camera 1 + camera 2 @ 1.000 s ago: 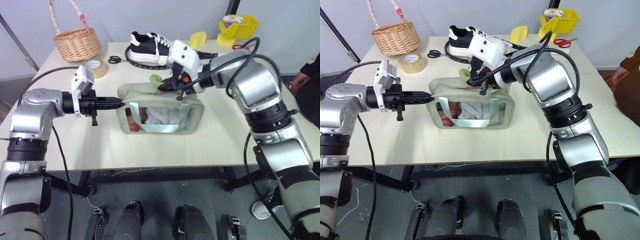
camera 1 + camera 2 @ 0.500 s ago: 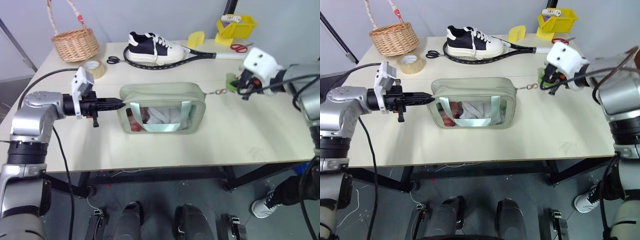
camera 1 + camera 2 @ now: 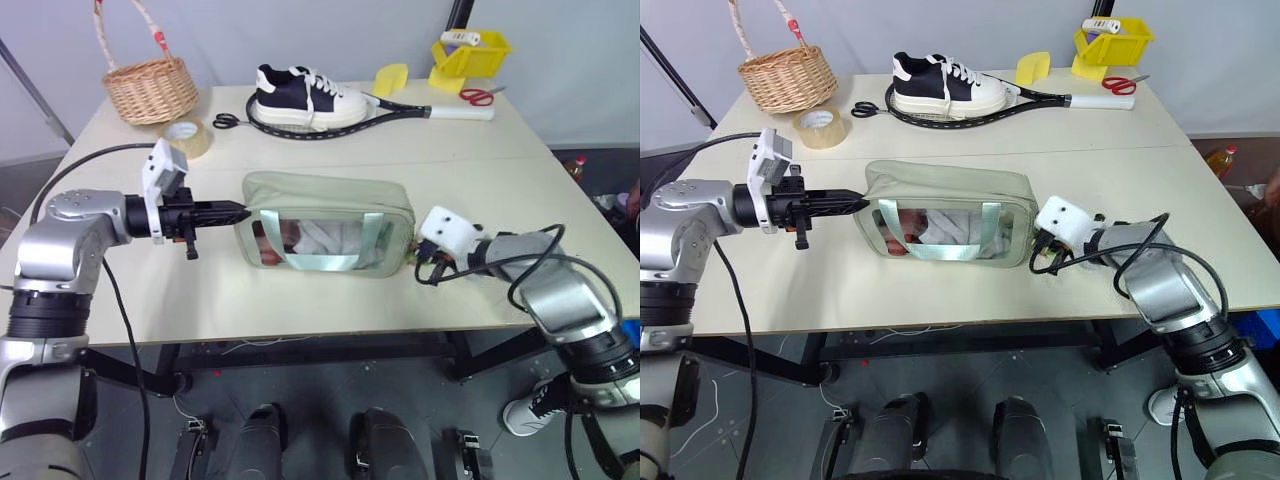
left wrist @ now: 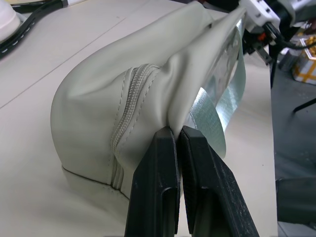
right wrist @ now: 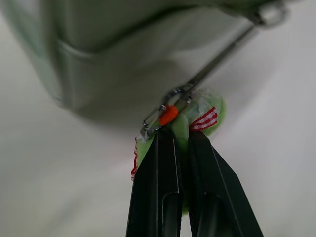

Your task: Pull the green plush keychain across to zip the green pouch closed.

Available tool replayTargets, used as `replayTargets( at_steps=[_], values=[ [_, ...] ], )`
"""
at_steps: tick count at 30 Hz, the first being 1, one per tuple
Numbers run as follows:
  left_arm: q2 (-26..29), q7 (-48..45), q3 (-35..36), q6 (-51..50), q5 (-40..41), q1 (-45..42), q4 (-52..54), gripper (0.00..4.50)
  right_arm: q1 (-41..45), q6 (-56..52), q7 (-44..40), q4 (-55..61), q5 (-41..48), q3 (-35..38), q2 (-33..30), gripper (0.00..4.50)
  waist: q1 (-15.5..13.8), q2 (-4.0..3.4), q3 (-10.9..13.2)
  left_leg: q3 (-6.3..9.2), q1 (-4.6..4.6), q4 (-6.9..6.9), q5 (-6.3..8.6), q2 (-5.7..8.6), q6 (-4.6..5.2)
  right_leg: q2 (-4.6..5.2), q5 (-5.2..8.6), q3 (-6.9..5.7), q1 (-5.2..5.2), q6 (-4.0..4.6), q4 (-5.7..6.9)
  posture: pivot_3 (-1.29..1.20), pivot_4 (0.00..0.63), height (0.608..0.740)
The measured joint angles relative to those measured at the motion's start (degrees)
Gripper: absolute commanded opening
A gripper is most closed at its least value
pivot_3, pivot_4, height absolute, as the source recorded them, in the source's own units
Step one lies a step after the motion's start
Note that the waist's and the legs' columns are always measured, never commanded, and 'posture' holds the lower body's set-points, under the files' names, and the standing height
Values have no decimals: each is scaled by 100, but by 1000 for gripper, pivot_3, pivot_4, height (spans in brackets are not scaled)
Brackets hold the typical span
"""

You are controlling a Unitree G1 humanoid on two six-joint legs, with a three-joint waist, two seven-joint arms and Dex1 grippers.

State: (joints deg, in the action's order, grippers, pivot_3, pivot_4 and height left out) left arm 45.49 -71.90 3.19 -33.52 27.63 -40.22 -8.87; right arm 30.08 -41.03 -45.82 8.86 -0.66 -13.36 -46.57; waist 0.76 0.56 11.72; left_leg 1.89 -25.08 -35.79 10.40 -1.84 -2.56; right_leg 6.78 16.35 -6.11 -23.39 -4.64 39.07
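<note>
The right gripper (image 5: 180,136) pinches the green plush keychain (image 5: 200,116) just beside the green pouch (image 3: 325,200).

Pouch (image 3: 325,222) lies mid-table (image 3: 300,310); keychain (image 5: 197,118) just off its right end. Behind it: shoe (image 3: 305,95) on racket (image 3: 400,108). Basket (image 3: 152,88) far left, tape roll (image 3: 190,135) before it.

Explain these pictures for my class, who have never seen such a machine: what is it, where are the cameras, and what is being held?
It is a humanoid robot with two arms. Two pictures look down from its head; two come from cameras on its wrists. On the table lies a green pouch. The left end effector pinches one end of the pouch. The right end effector is shut on a green plush keychain at the other end. Behind lie a wicker basket, tape, a shoe, a racket, scissors and a yellow bin.
</note>
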Motion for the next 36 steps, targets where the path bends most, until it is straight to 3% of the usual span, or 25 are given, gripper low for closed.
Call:
replayTargets(
  at_steps=[7,10,16,18,22,28,32,36],
  values=[
    [0,110,1,-81,52,18,64,0,7,119,-17,-147,-185,-64,9,69,4,0,0,0,2,0,0,0,0,0,0,0,2,0,0,0,150,740],
    [0,131,27,-84,61,58,119,0,236,-248,-233,-163,178,186,55,955,0,0,0,0,2,-1,0,0,0,0,0,1,2,0,0,0,150,740],
    [1,101,47,-82,64,65,159,0,1050,-889,-812,-102,1404,1454,-48,4015,-9,0,0,0,1,2,0,0,0,0,0,0,2,0,-3,0,150,740],
    [17,63,40,-93,65,67,218,0,1078,-871,-1095,8,1774,1808,-275,4015,-29,1,0,0,1,7,1,0,1,0,0,0,3,0,-10,0,150,740],
    [87,-47,43,-231,188,67,274,1353,992,-801,-1491,161,2330,2188,-450,4055,-10,1,1,-1,0,8,1,0,1,0,0,0,1,0,-11,0,150,740],
    [861,-500,424,-595,633,103,429,4372,555,-733,-1807,667,2927,2547,-783,4055,11,2,3,-2,0,15,1,-2,1,-1,1,1,-4,0,-11,0,150,740],
    [1277,-702,700,-426,661,225,390,4442,244,-632,-1804,862,3018,2558,-994,4055,-17,1,4,-3,0,13,2,-2,0,0,1,1,-3,1,-12,0,150,740],
    [1319,-797,715,-318,668,397,371,4442,43,-544,-1742,1127,3073,2560,-1095,4055,-32,1,4,-3,-6,13,2,-2,0,0,0,1,-4,3,-22,0,150,740]
  ],
)
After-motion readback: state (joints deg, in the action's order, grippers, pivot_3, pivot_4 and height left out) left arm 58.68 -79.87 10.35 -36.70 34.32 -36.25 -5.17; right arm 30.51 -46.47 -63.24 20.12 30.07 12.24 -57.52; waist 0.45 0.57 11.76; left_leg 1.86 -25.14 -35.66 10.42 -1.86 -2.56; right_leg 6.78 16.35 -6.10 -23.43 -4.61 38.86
